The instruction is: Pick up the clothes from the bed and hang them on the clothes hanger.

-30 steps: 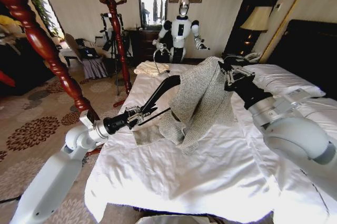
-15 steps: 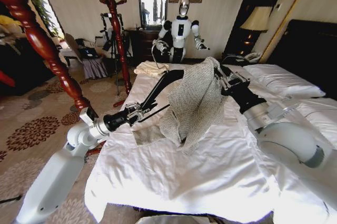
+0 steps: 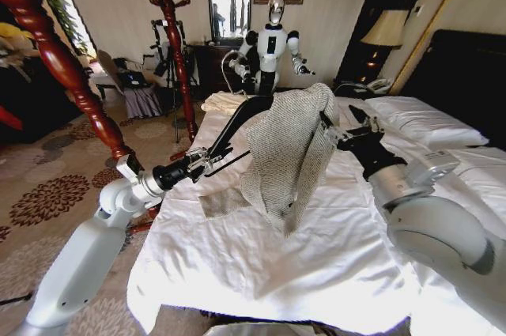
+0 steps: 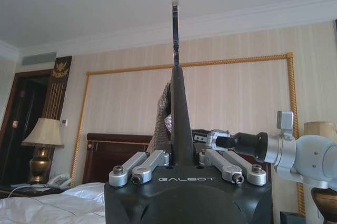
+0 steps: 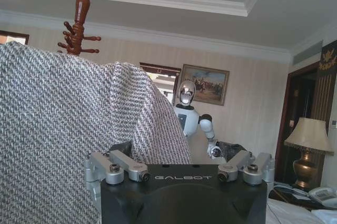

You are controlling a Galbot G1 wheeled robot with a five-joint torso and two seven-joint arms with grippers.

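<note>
Head view: Above the bed point(image 3: 261, 265), the left gripper point(image 3: 207, 160) is clamped on the lower end of the black hanger point(image 3: 237, 126), which slants up toward the jacket point(image 3: 288, 150).
Jacket: It is partly lifted off the bed, draped over the hanger's upper end and hanging in folds, its lowest part resting on the duvet.
Right gripper: The right gripper point(image 3: 330, 137) is at the jacket's edge on the headboard side of the bed; the fingers are opening to release the cloth.
Left wrist view: The left gripper point(image 4: 181, 168) has its fingers drawn in against the hanger point(image 4: 176, 103), which stands straight up between them; the jacket point(image 4: 162, 113) shows behind it, above the bed.
Right wrist view: The jacket point(image 5: 63, 134) hangs directly against the right gripper point(image 5: 181, 174); the fingers are spread apart, letting it go.
Progress: The pickup looks done. Judging by the bunched cloth, the jacket is only partly on the hanger; seating both shoulders remains.
</note>
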